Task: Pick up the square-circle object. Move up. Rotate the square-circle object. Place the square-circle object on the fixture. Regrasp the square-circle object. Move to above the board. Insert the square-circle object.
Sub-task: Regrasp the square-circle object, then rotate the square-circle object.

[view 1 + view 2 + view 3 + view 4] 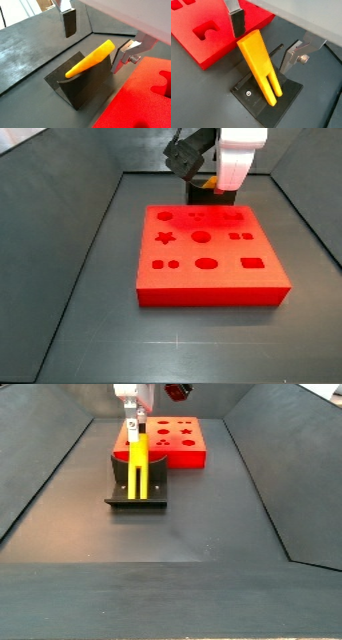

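Red board sits just behind the fixture, where the yellow square-circle object leans. End effector hovers at the peg's upper end, fingers spread apart, holding nothing.

- The peg is propped at a slant on the fixture, its upper end leaned against the upright wall.
- The end effector is placed above the peg's upper end, one finger on each side, apart from it in both wrist views.
- The board is set just beside the fixture on the floor.
- In a side view, the fixture is found behind the board.
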Controlling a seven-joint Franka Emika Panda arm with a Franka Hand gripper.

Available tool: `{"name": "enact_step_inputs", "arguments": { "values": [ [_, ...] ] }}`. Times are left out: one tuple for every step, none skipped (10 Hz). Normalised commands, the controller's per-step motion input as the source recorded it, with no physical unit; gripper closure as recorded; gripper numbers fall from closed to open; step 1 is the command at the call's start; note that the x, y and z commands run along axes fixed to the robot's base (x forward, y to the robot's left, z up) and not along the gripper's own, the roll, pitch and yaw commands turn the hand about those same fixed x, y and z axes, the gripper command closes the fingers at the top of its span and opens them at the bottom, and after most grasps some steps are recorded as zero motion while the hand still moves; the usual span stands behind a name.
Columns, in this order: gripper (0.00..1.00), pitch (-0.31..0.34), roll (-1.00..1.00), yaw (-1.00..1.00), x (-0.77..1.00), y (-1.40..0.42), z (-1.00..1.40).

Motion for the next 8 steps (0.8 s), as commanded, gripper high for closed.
{"name": "enact_step_inputs", "arguments": {
  "values": [
    [0.00, 0.207, -0.02, 0.06, 0.08, -0.01, 0.00],
    [0.00, 0.207, -0.02, 0.06, 0.08, -0.01, 0.00],
    [0.00, 0.207, -0.02, 0.06, 0.08, -0.01, 0.00],
    [1.00, 0.000, 0.00, 0.00, 0.00, 0.50, 0.17],
    [1.00, 0.000, 0.00, 0.00, -1.00, 0.20, 0.76],
    [1.00, -0.006, -0.01, 0.00, -1.00, 0.19, 0.75],
    [1.00, -0.010, -0.03, -0.02, -1.00, 0.17, 0.74],
    [1.00, -0.006, -0.05, -0.03, -1.00, 0.16, 0.72]
  ]
}}
